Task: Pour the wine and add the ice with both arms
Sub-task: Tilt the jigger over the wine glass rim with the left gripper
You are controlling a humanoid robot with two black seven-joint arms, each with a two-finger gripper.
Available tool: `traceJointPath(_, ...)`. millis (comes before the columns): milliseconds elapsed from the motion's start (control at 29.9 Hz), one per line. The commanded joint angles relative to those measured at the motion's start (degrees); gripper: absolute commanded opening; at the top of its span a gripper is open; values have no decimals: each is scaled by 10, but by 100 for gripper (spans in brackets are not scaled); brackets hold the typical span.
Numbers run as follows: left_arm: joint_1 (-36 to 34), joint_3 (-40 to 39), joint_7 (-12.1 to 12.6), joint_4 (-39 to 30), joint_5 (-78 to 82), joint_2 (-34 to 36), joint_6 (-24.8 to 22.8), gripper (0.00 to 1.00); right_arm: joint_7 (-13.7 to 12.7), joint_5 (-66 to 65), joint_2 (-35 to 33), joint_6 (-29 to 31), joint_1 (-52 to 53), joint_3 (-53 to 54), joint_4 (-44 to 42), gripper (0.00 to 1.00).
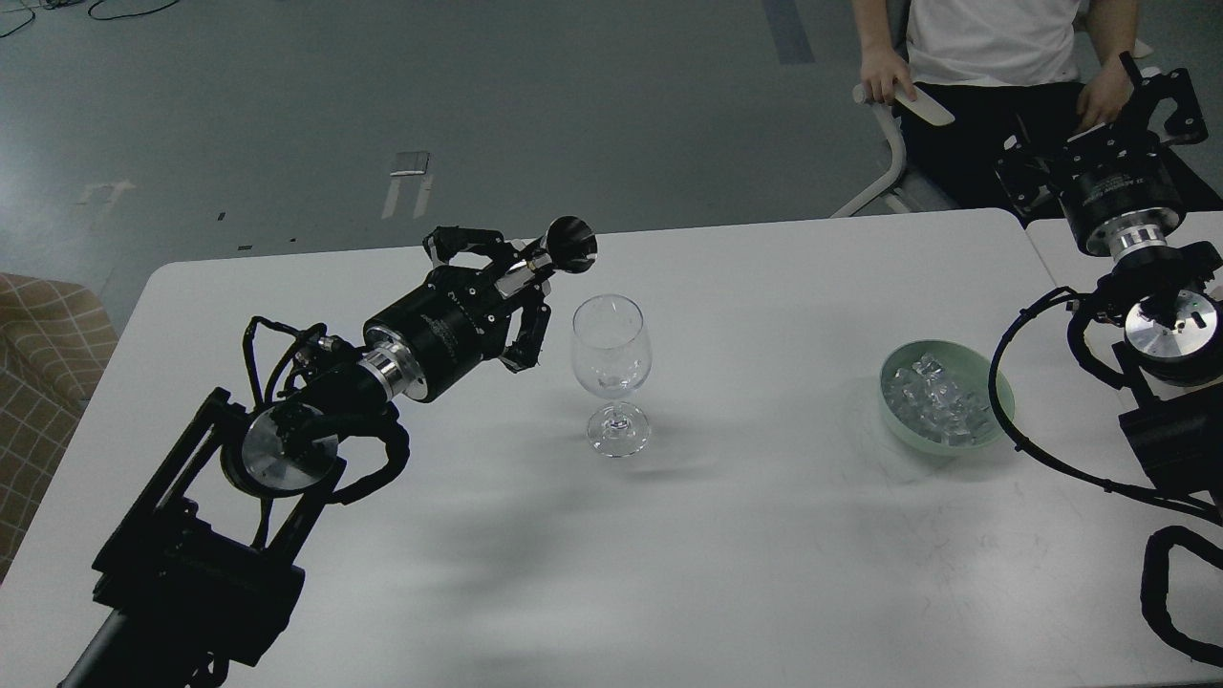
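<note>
A clear wine glass [611, 373] stands upright near the table's middle. Something faint and clear lies at the bottom of its bowl; I cannot tell whether it is wine or ice. My left gripper [513, 290] is just left of the glass at rim height, shut on a small metal jigger [559, 250]. The jigger lies nearly level, its round black end pointing up and right, beside the glass's rim. Ice cubes [936, 397] are piled in a pale green bowl [994, 382] at the right. My right gripper [1094, 124] is raised at the far right, behind the bowl, open and empty.
A seated person in a white shirt [994, 38] is behind the table's back right edge, hands close to my right gripper. A second table [1061, 248] adjoins at the right. A checked seat [38, 354] stands off the left edge.
</note>
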Motion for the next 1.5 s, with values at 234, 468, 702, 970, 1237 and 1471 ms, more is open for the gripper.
traceJointPath(234, -9, 0, 0, -4, 21, 3, 0, 7, 0, 0, 1, 0, -1, 0, 2, 100)
traceJointPath(468, -12, 20, 0, -7, 68, 3, -10, 7, 0, 0, -2, 0, 0, 0, 2, 100)
traceJointPath(702, -17, 25, 22, -18, 78, 1, -12, 6, 0, 0, -4, 1, -1, 0, 2, 100)
traceJointPath(970, -22, 25, 28, -10, 91, 7, -15, 6, 0, 0, -3, 0, -2, 0, 2, 100)
traceJointPath(1237, -23, 25, 27, -1, 95, 9, -16, 6, 0, 0, -1, 1, -2, 0, 2, 100)
traceJointPath(1471, -23, 25, 26, 0, 117, 12, -19, 6, 0, 0, -2, 1, -2, 0, 3, 100)
